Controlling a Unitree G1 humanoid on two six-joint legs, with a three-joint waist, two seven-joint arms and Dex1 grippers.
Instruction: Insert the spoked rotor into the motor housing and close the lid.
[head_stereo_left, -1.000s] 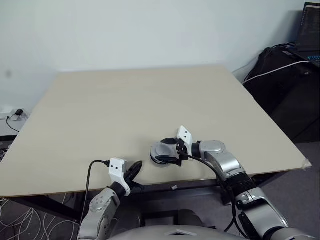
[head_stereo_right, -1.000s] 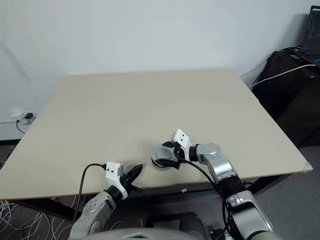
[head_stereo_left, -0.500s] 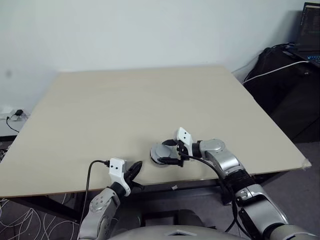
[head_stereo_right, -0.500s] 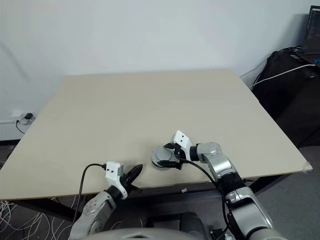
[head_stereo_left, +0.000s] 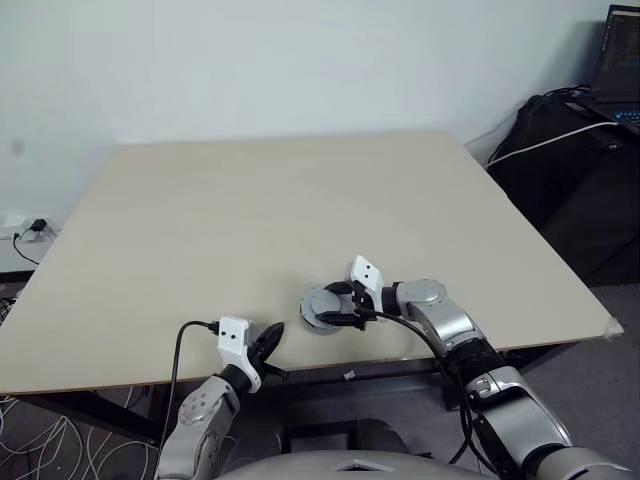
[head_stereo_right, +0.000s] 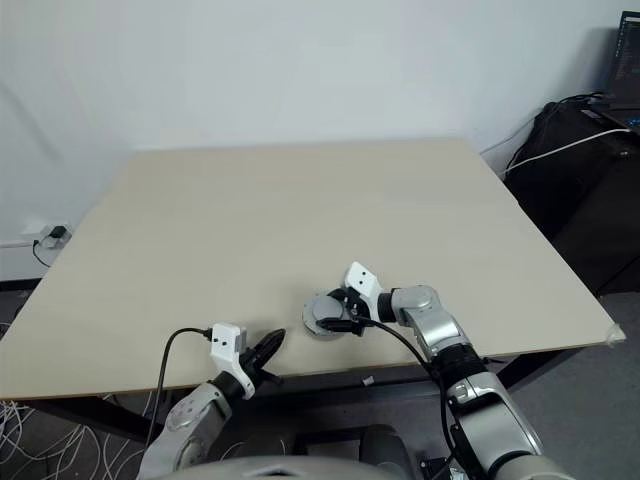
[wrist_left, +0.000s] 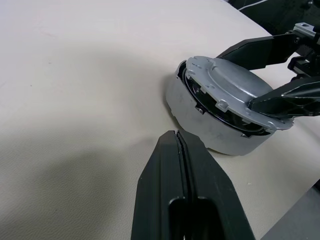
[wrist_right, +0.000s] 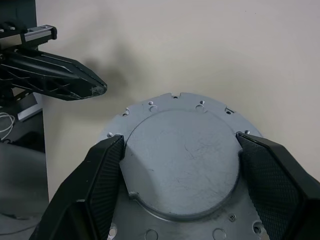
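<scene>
The right gripper (wrist_right: 180, 165) has its two fingers set either side of the lid (wrist_right: 182, 162), pads against its raised round centre. The lid, smooth grey face up, sits slightly tilted on the pale round housing (wrist_left: 200, 117), low and centre in the head views, near the table (head_stereo_left: 250, 220) front edge. Lower left, the left gripper (wrist_left: 181, 150) is pressed together, pointing at it.

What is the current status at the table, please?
Left gripper shut, idle beside the assembly. Right gripper grips the lid, tilted on the silvery base, not seated. Nothing in the way.
</scene>
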